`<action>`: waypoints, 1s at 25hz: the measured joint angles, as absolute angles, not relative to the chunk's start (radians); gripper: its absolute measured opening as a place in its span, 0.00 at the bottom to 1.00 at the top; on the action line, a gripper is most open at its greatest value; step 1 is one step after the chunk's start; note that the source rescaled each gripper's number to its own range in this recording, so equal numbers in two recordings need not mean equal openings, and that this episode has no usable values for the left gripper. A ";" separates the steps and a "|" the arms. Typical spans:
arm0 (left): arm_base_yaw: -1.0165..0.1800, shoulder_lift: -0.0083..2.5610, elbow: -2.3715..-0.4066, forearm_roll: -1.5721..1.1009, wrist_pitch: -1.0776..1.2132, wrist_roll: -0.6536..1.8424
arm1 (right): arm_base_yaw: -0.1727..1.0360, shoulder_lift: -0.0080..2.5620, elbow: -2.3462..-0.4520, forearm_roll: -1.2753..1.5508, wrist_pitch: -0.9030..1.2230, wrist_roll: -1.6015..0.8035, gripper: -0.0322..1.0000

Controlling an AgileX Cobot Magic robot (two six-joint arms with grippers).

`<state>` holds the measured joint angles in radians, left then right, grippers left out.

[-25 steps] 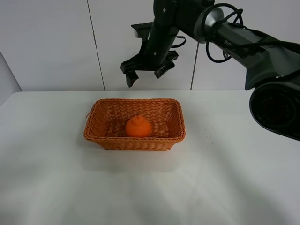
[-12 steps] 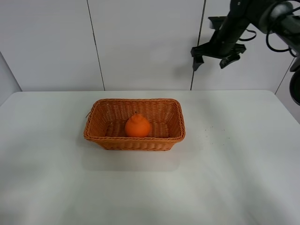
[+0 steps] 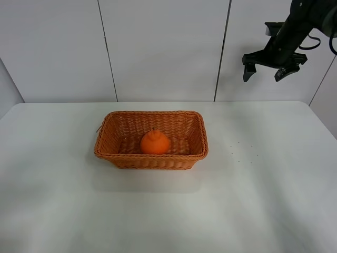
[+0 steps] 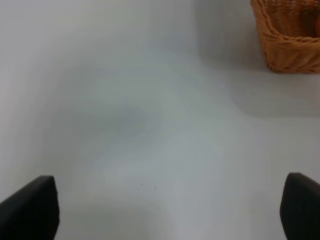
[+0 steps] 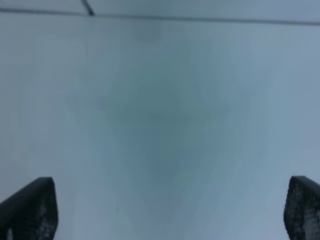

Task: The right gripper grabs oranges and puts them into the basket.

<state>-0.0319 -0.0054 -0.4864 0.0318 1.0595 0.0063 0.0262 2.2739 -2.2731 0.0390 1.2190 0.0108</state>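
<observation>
The orange (image 3: 155,142), bright with a knob top, lies inside the woven wicker basket (image 3: 116,149) at the middle of the white table. My right gripper (image 3: 266,71) is open and empty, high at the back right, far from the basket. In the right wrist view its two fingertips (image 5: 27,209) stand wide apart over bare table. The left gripper does not show in the exterior view. In the left wrist view its fingertips (image 4: 30,207) stand wide apart with nothing between them, and a corner of the basket (image 4: 287,42) shows beyond.
The white table (image 3: 168,211) spreads all round the basket. A white panelled wall (image 3: 158,47) stands behind it. The table's right edge lies below the right arm.
The right gripper has swung from above the basket's back rim to the far back right, staying open and empty. The orange and basket have not moved.
</observation>
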 joint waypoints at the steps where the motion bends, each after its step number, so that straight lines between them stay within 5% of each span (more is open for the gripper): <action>1: -0.032 -0.005 -0.486 0.032 1.060 0.006 | 0.026 2.251 -2.249 0.039 1.218 0.011 1.00; 8: -0.032 -0.005 -0.486 0.032 1.060 0.006 | 0.026 1.992 -1.936 0.040 1.216 0.010 1.00; 25: -0.032 -0.005 -0.486 0.032 1.060 0.006 | 0.027 0.747 -0.676 0.040 1.127 0.010 1.00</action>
<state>-0.0319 -0.0054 -0.4864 0.0318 1.0595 0.0063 0.0270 0.7473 -0.6760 0.0401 1.1267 0.0098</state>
